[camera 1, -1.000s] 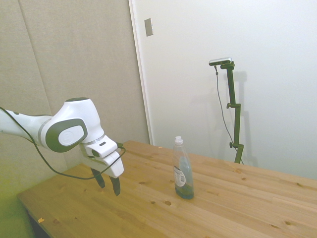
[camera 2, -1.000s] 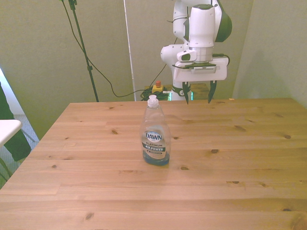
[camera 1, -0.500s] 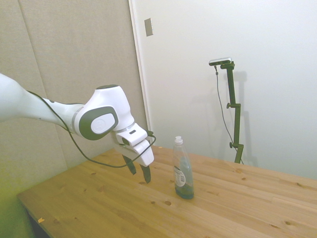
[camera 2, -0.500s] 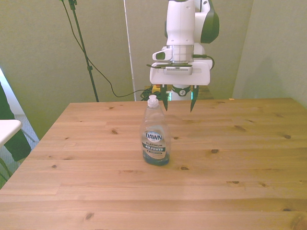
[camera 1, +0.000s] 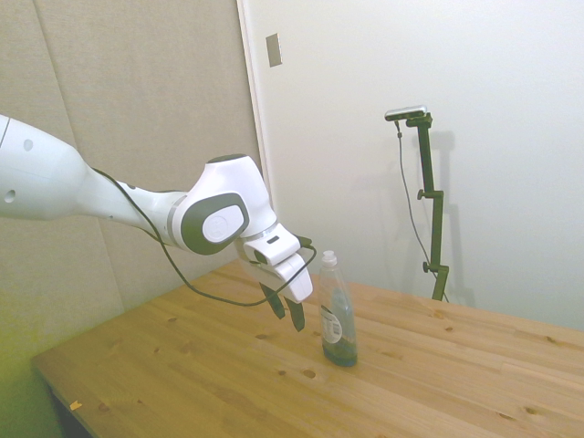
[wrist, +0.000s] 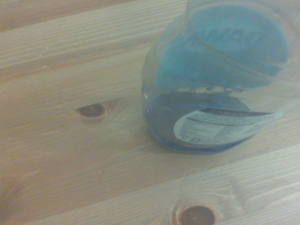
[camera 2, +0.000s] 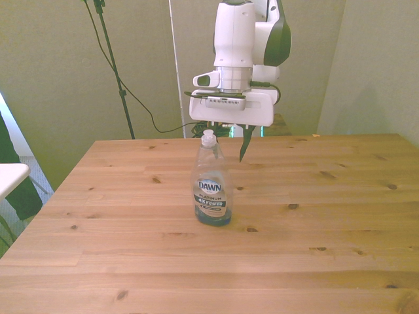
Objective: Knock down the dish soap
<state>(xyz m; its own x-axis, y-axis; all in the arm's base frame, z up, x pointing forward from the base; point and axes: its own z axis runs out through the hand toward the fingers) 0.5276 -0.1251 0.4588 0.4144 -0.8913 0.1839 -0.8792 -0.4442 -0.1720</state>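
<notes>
One dish soap (camera 1: 336, 313) bottle stands upright mid-table (camera 2: 327, 222), low on liquid. Gripper (camera 1: 288, 313) just behind neck, fingers spread, holding nothing. Risks, as judged: contact too low slides bottle without tipping; open fingers straddle neck; toppled bottle rolls toward edge.

Side camera stands off the surface (camera 1: 182, 365); front camera faces it; wrist camera looks down close. All share the soap (camera 1: 335, 310) (camera 2: 211, 190) (wrist: 220, 79).
</notes>
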